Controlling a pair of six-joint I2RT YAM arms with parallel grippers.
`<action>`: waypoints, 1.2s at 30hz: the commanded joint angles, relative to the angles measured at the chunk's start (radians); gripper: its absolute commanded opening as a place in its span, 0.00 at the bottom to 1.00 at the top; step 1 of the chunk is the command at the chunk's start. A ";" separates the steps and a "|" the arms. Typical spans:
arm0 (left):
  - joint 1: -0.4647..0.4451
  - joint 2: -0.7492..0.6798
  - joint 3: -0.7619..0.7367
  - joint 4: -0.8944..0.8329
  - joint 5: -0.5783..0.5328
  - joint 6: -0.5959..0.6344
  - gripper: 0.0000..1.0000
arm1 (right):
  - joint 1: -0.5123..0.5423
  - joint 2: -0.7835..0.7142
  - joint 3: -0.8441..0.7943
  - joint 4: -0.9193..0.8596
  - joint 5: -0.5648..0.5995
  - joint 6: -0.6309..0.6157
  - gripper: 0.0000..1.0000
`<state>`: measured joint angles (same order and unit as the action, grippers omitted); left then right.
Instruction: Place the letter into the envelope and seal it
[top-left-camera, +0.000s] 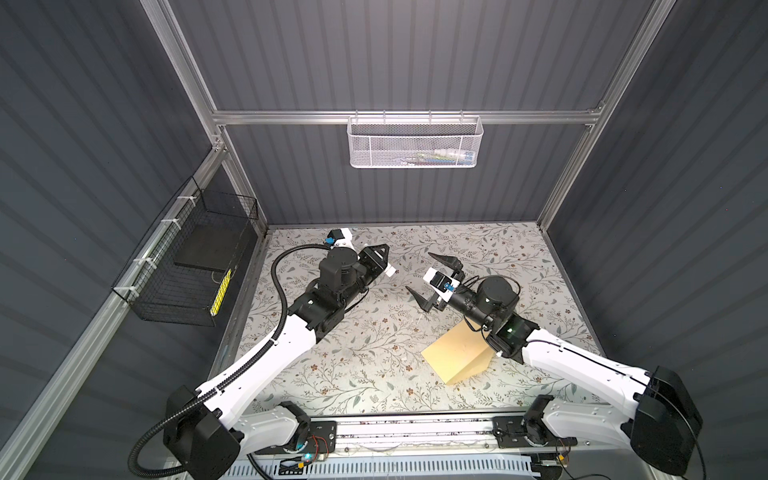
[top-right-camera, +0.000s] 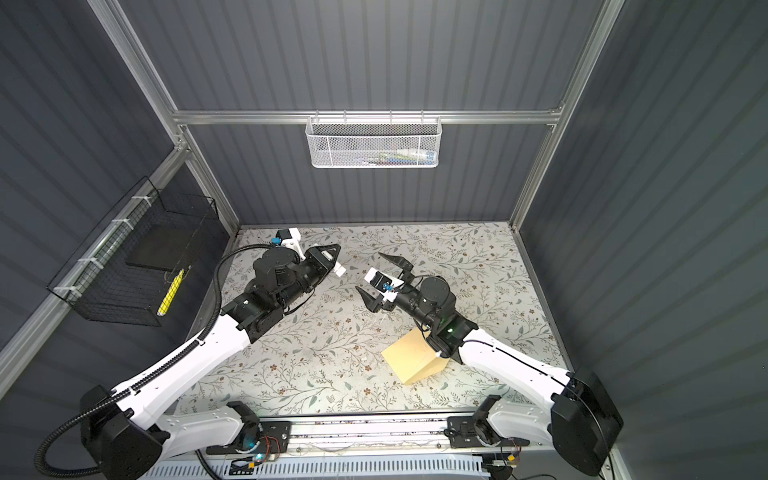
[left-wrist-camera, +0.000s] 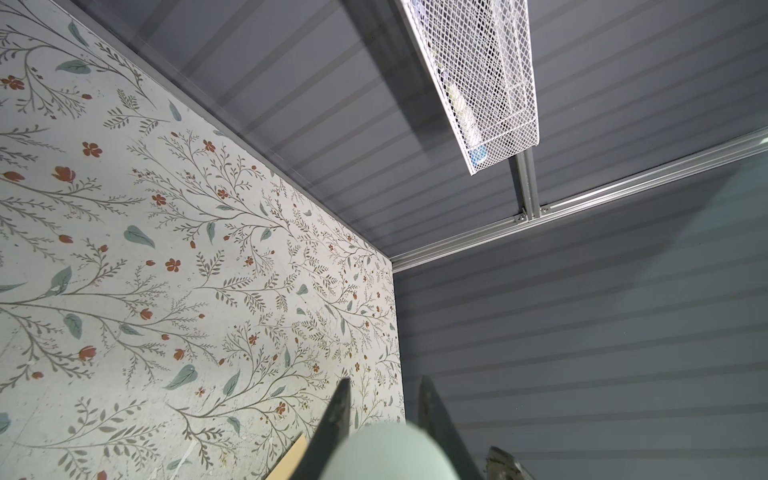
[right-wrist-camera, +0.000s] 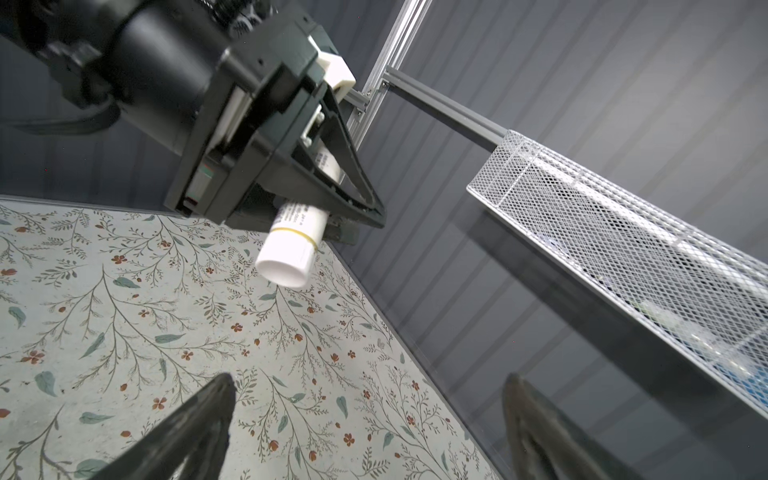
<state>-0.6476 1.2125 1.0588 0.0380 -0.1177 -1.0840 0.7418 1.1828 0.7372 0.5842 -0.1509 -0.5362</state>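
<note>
Light pours straight down from overhead. The floral table between the two grippers takes most of it and looks pale and bright, while the ribbed walls sit dim and grey. Behind the right gripper, the envelope glows warm on top, shaded on the face turned away from it. Soft shadow pools under both arms. The white tube clamped in the left gripper is nearly washed out. Close to the lens, the right gripper's spread fingers go soft, and in the left wrist view a pale blob between the fingers is pure blur. Frame posts bow at the edges of both top views.
</note>
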 joint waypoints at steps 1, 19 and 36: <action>0.007 0.006 0.020 0.017 0.015 -0.004 0.00 | 0.011 0.006 0.030 0.040 -0.036 0.000 0.99; 0.014 0.022 -0.002 0.069 0.055 -0.046 0.00 | 0.111 0.136 0.072 0.177 0.026 0.027 0.56; 0.019 0.030 -0.004 0.094 0.078 -0.057 0.00 | 0.114 0.201 0.094 0.229 0.042 0.088 0.49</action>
<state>-0.6346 1.2354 1.0573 0.1017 -0.0513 -1.1370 0.8516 1.3830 0.8062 0.7635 -0.1238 -0.4900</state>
